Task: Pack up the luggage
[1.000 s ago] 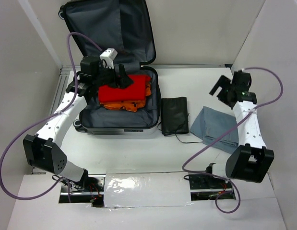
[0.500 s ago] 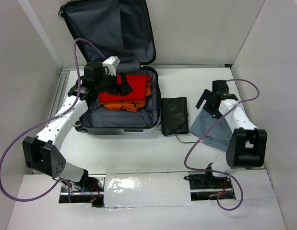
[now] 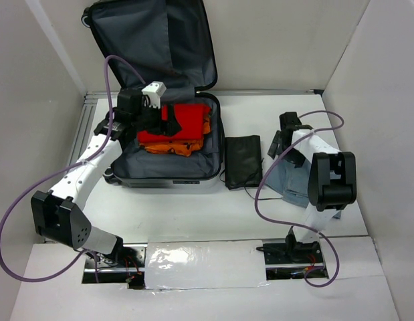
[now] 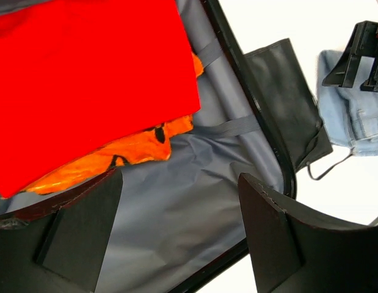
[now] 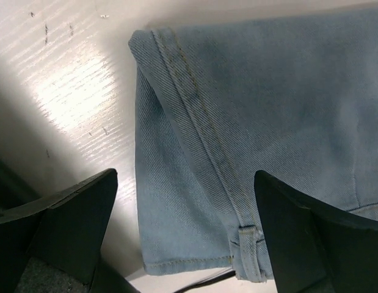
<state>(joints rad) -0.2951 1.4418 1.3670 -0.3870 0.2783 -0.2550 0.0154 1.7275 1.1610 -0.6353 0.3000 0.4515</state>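
White table (image 3: 193, 217): I see L gripper (image 4: 176, 235) spread wide over open luggage (image 3: 153, 166), R gripper (image 5: 182, 232) released above jeans (image 5: 250, 91), both empty

No lettering, label, brand or number can be read in any view. The only print in sight is a few black marks on the orange garment (image 4: 134, 148), which lies just past the fingertips of the left gripper (image 4: 176, 180) and partly under the red garment (image 4: 85, 79). Too little of the print shows to tell whether it is writing.
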